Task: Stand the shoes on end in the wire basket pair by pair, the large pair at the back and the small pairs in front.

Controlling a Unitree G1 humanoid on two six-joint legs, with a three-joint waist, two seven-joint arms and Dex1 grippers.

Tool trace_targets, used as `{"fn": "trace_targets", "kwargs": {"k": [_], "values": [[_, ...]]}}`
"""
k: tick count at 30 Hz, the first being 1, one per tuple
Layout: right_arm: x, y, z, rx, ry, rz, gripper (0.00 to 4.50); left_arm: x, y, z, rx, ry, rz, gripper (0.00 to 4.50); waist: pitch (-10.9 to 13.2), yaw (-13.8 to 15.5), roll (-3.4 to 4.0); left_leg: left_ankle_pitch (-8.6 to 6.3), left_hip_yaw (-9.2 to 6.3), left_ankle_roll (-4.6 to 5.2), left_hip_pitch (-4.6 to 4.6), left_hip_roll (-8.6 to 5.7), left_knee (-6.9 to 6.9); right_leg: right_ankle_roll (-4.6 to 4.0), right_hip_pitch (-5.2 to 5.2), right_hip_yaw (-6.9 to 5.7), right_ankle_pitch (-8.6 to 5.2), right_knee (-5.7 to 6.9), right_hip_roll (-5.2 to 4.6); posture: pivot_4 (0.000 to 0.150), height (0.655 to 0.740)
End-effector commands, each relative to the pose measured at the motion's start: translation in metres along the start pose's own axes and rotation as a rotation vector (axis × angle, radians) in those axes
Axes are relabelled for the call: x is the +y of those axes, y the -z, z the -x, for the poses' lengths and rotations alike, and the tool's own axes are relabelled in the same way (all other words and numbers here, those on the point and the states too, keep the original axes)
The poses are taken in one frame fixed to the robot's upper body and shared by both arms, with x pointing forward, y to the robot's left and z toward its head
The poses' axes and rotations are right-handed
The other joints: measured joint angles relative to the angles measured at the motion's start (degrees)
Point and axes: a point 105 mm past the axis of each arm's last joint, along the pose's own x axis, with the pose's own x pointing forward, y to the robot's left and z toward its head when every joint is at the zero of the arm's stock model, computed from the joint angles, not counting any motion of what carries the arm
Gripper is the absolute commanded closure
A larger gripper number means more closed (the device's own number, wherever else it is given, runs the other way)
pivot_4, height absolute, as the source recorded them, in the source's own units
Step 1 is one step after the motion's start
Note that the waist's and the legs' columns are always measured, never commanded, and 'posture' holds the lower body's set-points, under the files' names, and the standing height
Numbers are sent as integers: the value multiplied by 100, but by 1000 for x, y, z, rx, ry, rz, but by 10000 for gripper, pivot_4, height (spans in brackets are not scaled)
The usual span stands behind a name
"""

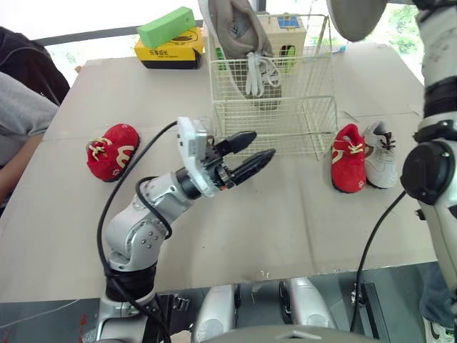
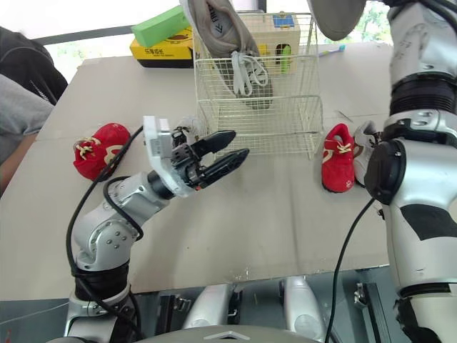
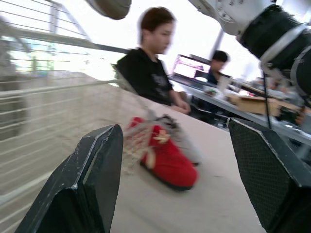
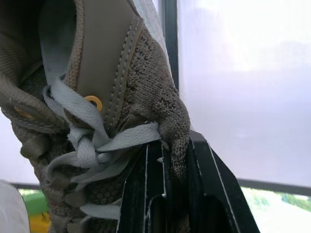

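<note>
The left end effector [image 1: 246, 156] is being held well above the tabletop [image 1: 285, 229], just in front of the wire basket [image 1: 285, 121]. Its two black fingers [image 1: 239, 141] are being held apart and nothing is being gripped between them. They are being pointed toward the robot's right, along the basket's front wall. In the left wrist view a red shoe [image 3: 167, 158] is being framed in the gap between the fingers, lying on its sole well beyond the tips and untouched by them. This shoe is being shown in the head views by the basket's front right corner, with a small white shoe [image 1: 380, 153] touching its outer side. A second red shoe [image 1: 113, 150] is lying on the tabletop to the robot's left, well apart from the left end effector and from the basket. Inside the basket, a standing grey shoe [image 1: 243, 43] is being propped on end against the left rear part, with its laces hanging down. The right end effector [image 4: 167, 145] is being held high and is clamped on the knitted edge of a held grey shoe [image 4: 97, 97]. The sole of that shoe is being shown at the top edge of the head views, above the basket's right side. A green box [image 1: 166, 27] is resting on a yellow box [image 1: 169, 50] behind the basket's left side. A person's grey sleeve [image 1: 21, 118] is being shown at the tabletop's left edge.
</note>
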Motion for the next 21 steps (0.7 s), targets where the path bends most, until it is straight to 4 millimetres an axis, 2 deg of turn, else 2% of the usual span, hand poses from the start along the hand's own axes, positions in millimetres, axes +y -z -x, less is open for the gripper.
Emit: {"fn": "trace_targets", "kwargs": {"k": [1,5,12,16,21], "values": [[15,-32,-9,-187,-15,-23,44359,3,-23,13,-75,-72,-101,7826,0,-3,-1,1,-3,-2,-25,0,6,1,-20,0,1,0,-2,1500,7400],[18,-29,-10,-233,12,-116,44359,4,-21,23,-64,-112,-120,7826,0,14,-1,1,-6,-1,-33,-3,1,1,-27,-5,1,-6,-12,1500,7400],[21,9,-5,-211,93,-182,44359,5,-21,28,-63,-150,-134,7826,0,-46,-1,1,-1,-1,-25,-3,1,1,-26,-4,1,4,-8,1500,7400],[37,39,-1,-146,77,-106,44359,9,-25,30,-69,-168,-148,7826,0,-62,0,1,1,-1,-21,-1,1,1,-32,2,1,19,-4,1500,7400],[52,45,-4,-126,56,-51,44359,9,-27,33,-62,-177,-166,7826,-1,-63,-3,1,4,-1,-24,-1,3,1,-44,12,1,30,-4,1500,7400]]}}
